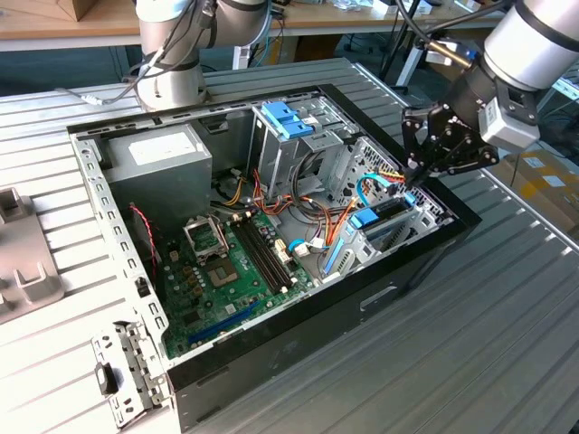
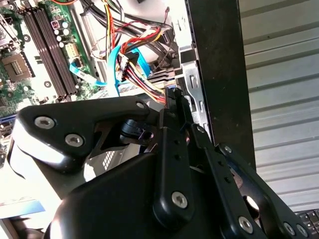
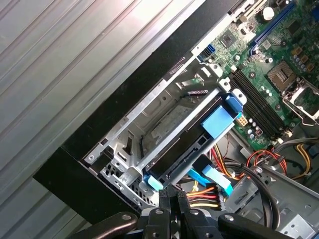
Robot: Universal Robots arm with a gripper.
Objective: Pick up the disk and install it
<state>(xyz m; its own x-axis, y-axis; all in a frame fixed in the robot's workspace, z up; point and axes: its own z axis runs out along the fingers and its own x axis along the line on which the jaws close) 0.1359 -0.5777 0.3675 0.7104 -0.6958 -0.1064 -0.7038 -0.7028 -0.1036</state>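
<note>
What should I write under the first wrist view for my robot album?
Black robot claw, fingers closed, hovering beside the flat blue-railed metal disk sitting in the computer's silver drive cage.

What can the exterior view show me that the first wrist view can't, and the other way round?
Exterior view alone: the whole open computer case on the ribbed table, the grey power-supply box and the robot arm.

First wrist view alone: a close look along the disk with its blue rails, lying in the metal drive cage.

Both: the gripper near the disk, fingers together, and the green motherboard.
</note>
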